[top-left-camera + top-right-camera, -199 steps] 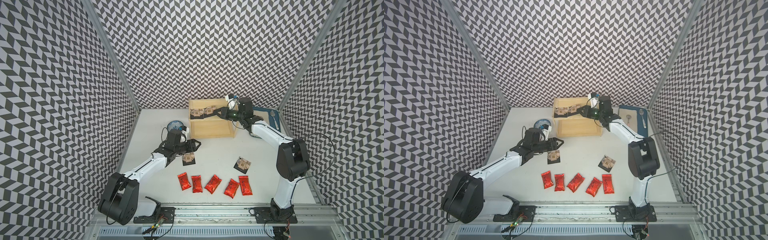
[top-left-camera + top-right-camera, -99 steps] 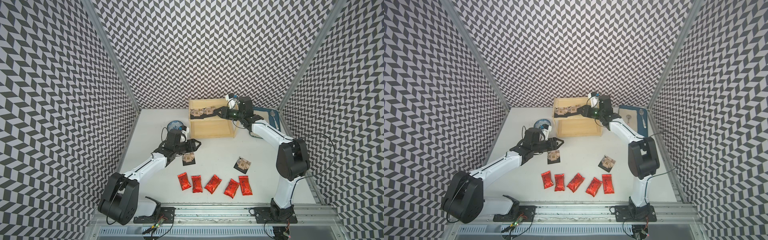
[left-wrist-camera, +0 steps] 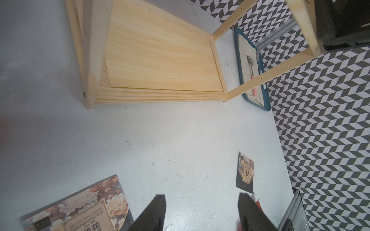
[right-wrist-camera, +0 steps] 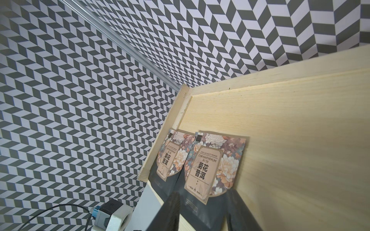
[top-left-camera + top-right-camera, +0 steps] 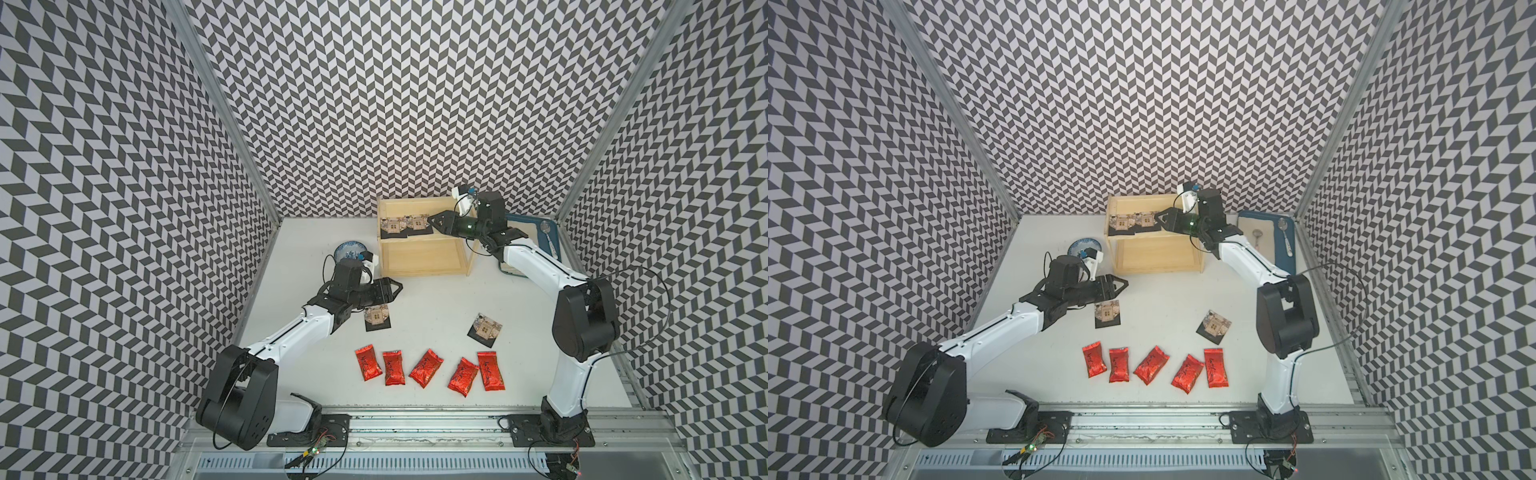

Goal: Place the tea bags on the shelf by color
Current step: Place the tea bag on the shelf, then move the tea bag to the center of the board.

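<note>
1. In a top view, on the white desk (image 5: 436, 299), red tea bags (image 5: 426, 368) are lying by the front edge, black tea bags (image 5: 392, 226) on the shelf's (image 5: 419, 257) top board.
2. Left wrist: the left pincer (image 3: 201, 198) is hanging open, empty.
3. Right wrist: the right pincer (image 4: 203, 193) is standing parted around a black tea bag (image 4: 204, 166).

right gripper (image 4: 202, 193): jaws stand clearly wider than a second ago, widening step by step.
black tea bag (image 4: 204, 160): grip on it loosens; it lies flat on the shelf (image 4: 300, 140) top tier, dark lower end between the fingers (image 4: 170, 212), pad contact unclear.
right wrist (image 5: 490, 205): sits slightly further up-frame in both top views than before; raised or pushed toward the back wall, cannot tell which.
</note>
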